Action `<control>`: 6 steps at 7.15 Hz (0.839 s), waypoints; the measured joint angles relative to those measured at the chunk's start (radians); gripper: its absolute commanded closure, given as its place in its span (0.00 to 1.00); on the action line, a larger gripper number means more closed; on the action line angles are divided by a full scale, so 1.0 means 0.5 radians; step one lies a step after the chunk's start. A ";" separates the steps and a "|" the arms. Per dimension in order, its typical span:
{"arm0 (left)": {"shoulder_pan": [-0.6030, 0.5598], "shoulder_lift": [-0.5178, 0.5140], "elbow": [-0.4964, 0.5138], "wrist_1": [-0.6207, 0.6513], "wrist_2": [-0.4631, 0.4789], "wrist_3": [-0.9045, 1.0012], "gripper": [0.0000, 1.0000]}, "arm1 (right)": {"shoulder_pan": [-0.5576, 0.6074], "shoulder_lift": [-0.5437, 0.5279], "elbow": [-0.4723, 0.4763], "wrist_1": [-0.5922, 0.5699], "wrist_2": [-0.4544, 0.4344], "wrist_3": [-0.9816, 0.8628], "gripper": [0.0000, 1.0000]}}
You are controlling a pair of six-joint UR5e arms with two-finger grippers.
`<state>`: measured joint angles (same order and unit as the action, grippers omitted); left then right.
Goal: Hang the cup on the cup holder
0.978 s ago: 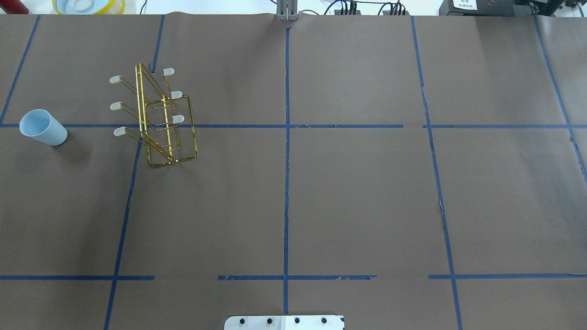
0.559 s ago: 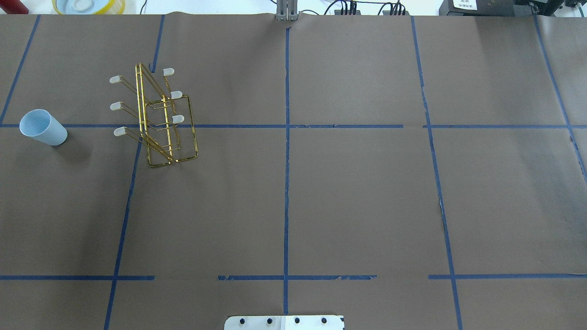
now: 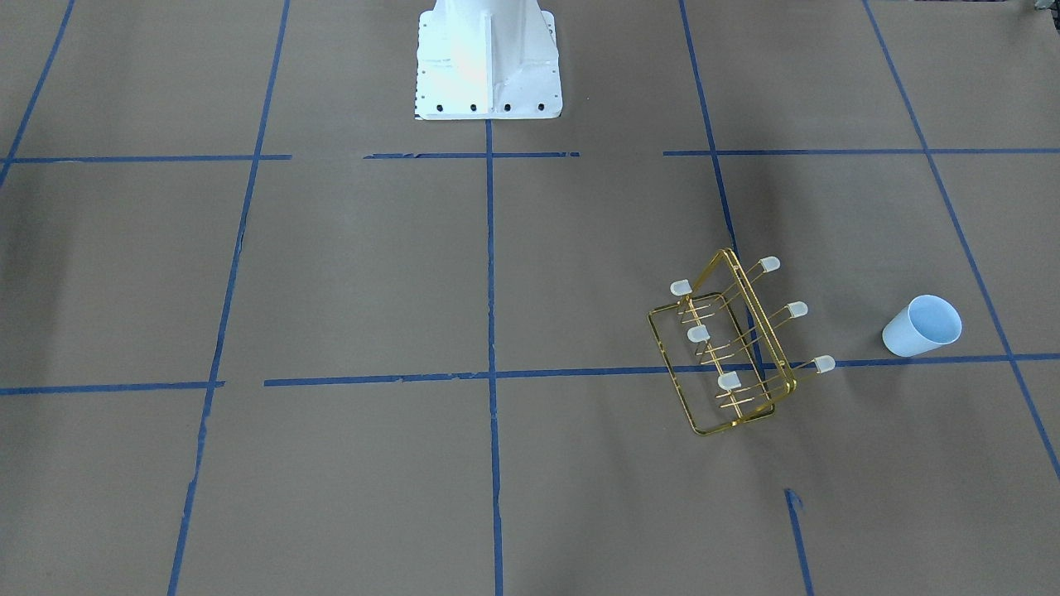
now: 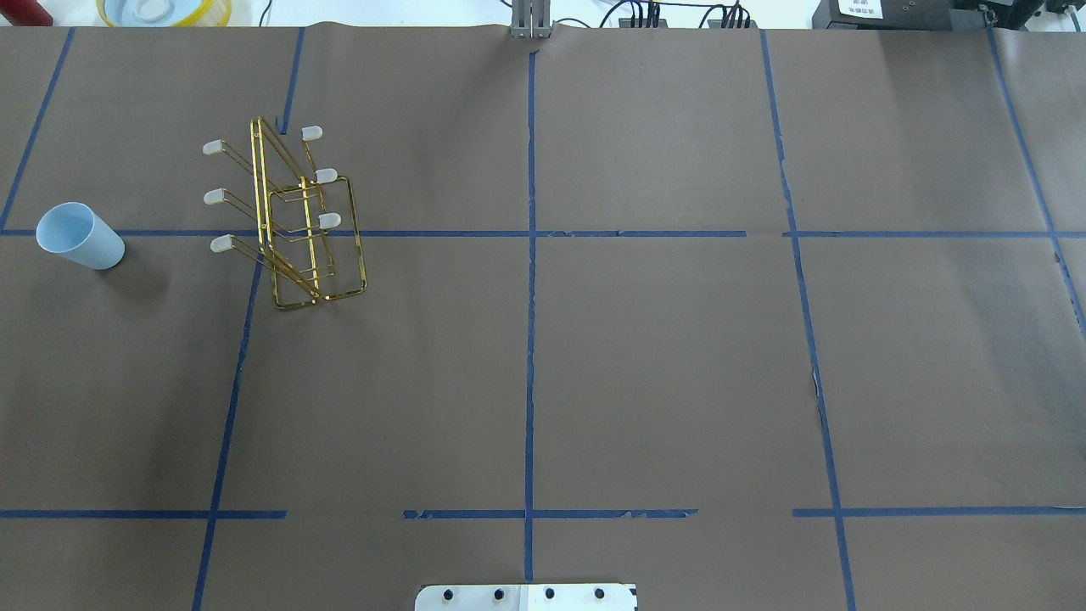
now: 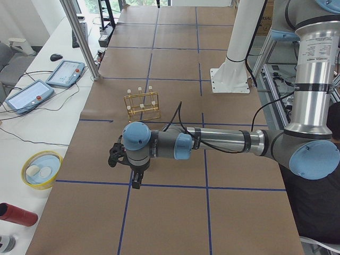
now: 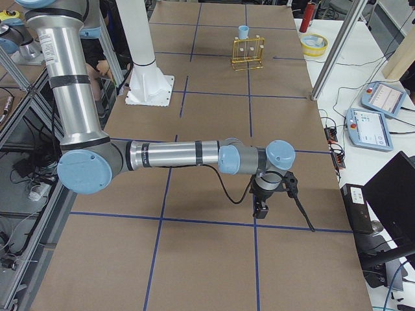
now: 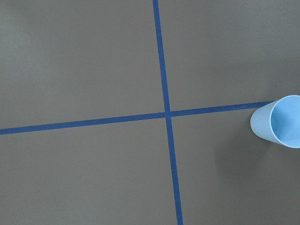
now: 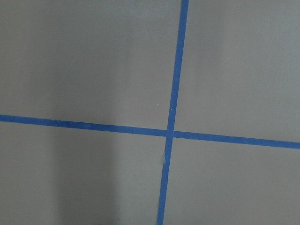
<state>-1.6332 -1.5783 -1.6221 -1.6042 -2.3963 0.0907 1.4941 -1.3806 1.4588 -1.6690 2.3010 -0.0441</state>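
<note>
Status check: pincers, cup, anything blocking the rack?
Left pincer, right pincer: neither on cup, open or shut unclear. Cup upright on table, apart from cup holder; prongs bare. Nothing between them.

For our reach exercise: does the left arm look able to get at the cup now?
Probably yes. The cup stands alone, apart from the rack, and shows at the left wrist view's edge; nothing shows between it and the left gripper.
</note>
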 measured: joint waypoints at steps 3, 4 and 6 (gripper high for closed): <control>0.004 -0.051 -0.006 -0.012 -0.002 -0.071 0.00 | 0.000 0.000 0.000 0.000 0.000 0.000 0.00; 0.005 -0.071 0.005 -0.064 -0.002 -0.094 0.00 | 0.000 0.000 0.000 0.000 0.000 0.000 0.00; 0.007 -0.071 0.135 -0.377 0.001 -0.138 0.00 | 0.000 0.000 0.000 0.000 0.000 0.000 0.00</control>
<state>-1.6296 -1.6139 -1.5545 -1.7927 -2.3956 0.0217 1.4941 -1.3806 1.4588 -1.6690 2.3010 -0.0441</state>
